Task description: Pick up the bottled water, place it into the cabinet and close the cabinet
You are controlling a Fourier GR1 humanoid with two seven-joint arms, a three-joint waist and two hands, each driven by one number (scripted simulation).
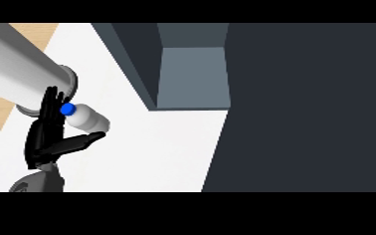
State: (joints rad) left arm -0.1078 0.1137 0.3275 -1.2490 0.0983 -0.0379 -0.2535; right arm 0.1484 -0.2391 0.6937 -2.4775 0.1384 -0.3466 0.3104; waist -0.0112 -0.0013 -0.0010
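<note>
While the cabinet (192, 74) stands open at the tabletop's (161, 149) far edge, the bottled water (86, 117) stands near the left edge; left hand (51, 134) flanks it, fingers (51, 110) straight, thumb spread, nothing grasped yet, likely lining up the pick. Right hand unseen.

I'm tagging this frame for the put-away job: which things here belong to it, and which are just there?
Part of the job:
- bottled water, standing upright on the counter
- cabinet, standing open
- left hand, open beside the bottle

Just there:
- white counter
- tan surface at the upper left edge
</note>
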